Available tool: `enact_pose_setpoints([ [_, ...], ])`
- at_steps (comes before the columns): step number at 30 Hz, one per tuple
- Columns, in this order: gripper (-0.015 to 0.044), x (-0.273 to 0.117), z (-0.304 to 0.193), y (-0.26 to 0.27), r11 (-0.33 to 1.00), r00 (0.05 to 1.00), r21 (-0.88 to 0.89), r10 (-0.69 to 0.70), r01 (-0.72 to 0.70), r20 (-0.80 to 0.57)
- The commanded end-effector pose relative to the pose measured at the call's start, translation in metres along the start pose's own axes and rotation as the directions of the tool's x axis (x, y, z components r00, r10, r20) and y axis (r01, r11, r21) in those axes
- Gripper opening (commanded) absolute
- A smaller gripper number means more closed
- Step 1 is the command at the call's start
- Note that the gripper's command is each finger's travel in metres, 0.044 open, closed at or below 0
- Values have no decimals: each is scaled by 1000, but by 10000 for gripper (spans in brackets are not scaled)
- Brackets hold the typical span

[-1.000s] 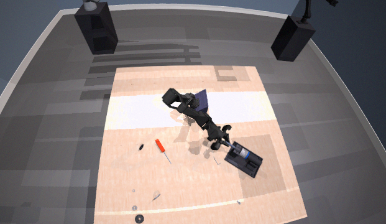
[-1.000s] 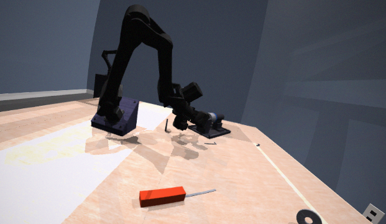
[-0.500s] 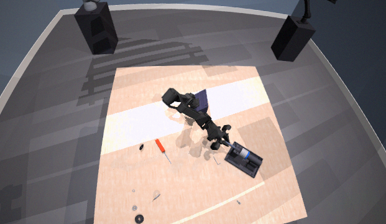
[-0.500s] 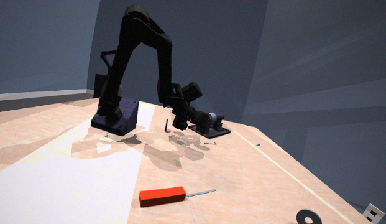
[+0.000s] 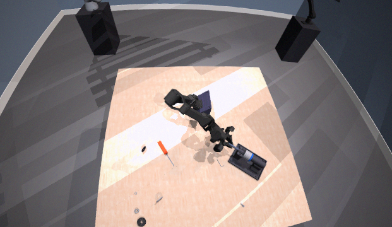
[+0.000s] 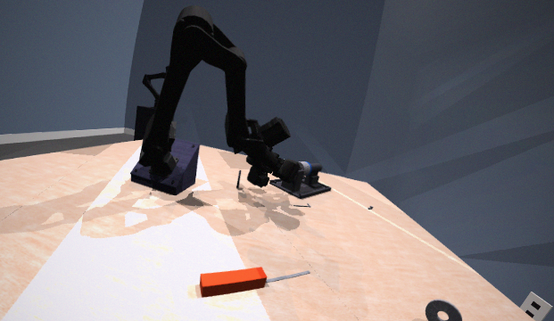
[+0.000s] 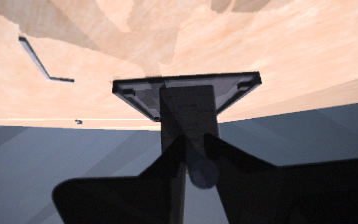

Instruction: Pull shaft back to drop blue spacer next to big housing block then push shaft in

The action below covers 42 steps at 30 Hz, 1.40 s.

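Clamped on the outer end of the shaft [image 5: 232, 146] [image 7: 203, 172], the gripper [image 5: 228, 144] [image 7: 194, 139] was held low at the near end of the dark fixture, its fingers drawn close together around the rod. From there the shaft was directed through the near upright [image 7: 189, 107] of the fixture and toward the row of light spacers [image 5: 247, 154] [image 6: 305, 167]. The blue spacer [image 5: 250, 157] [image 6: 309, 168] was seen in line with them, at the end of the row beside the big housing block [image 5: 258, 160] [image 6: 316, 168]; it was held up above the base plate [image 5: 243, 173] [image 6: 303, 194] [image 7: 252, 77] and had not been dropped onto the table [image 5: 183, 195] [image 6: 370, 250] [image 7: 305, 45].

Near the fixture, a bent hex key [image 5: 220, 162] [image 6: 302, 205] [image 7: 36, 59] was laid flat on the wood, with a small fastener [image 5: 242, 205] [image 6: 370, 208] [image 7: 78, 121] placed well apart from it. A screwdriver with an orange handle [image 5: 162, 147] [image 6: 233, 282] was left lying farther off, and a dark washer-like ring [image 5: 138, 222] [image 6: 432, 310] was set down well apart from the fixture. The arm [image 5: 199, 116] [image 6: 235, 91] was arched from its purple base block [image 5: 207, 99] [image 6: 188, 167] down toward the shaft.
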<state>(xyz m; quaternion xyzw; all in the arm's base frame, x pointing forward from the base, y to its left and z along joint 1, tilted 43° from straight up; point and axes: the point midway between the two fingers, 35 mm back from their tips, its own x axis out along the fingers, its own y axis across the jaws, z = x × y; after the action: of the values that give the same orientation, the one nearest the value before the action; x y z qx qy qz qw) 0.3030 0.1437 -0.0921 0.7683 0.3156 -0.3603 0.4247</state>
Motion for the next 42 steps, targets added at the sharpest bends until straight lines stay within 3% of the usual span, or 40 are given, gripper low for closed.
enact_pose_setpoints([
  [1,0,-1,1,0,1000,1000,-3,-1,1,2],
  [42,0,-4,3,0,1000,1000,-3,-1,1,2],
])
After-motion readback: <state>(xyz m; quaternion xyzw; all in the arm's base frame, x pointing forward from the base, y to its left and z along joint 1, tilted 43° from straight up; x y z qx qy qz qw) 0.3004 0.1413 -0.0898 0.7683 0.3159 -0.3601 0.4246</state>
